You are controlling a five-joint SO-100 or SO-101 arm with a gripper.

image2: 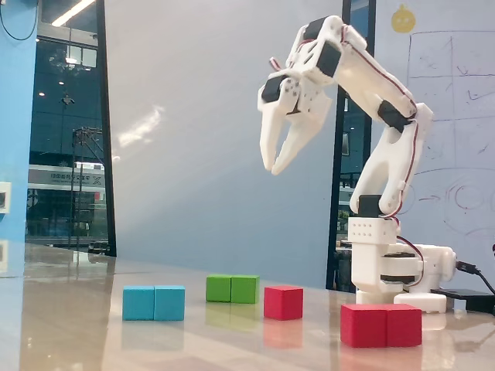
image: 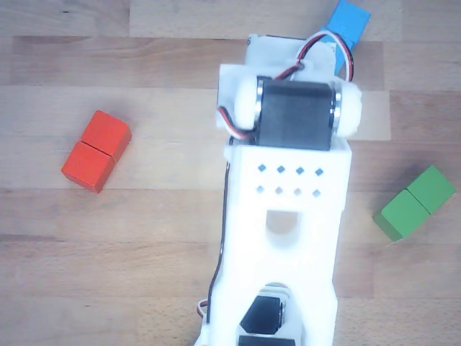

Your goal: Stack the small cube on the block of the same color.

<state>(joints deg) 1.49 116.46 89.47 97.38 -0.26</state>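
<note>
surface: glossy wood-grain table (image2: 77,325), pale wall and dark glass panels behind in the fixed view
nearest block: the block of the same color (image2: 381,325), red, two cubes long, flat on the table at front right in the fixed view; in the other view it lies at left (image: 96,151), seam across the middle
blue block (image2: 154,302): oblong, left front in the fixed view; in the other view more than half of it shows past the arm at top (image: 348,21)
small cube (image2: 283,301): red, on the table between green and red oblongs in the fixed view, apart from both; hidden in the other view
green block (image2: 232,288): oblong, just behind-left of the small cube; right side in the other view (image: 416,202)
arm base (image2: 387,267): white, back right, beyond the red oblong
gripper (image2: 273,168): raised high above the table, pointing down, fingers shut, nothing between them, well above the cube
</note>
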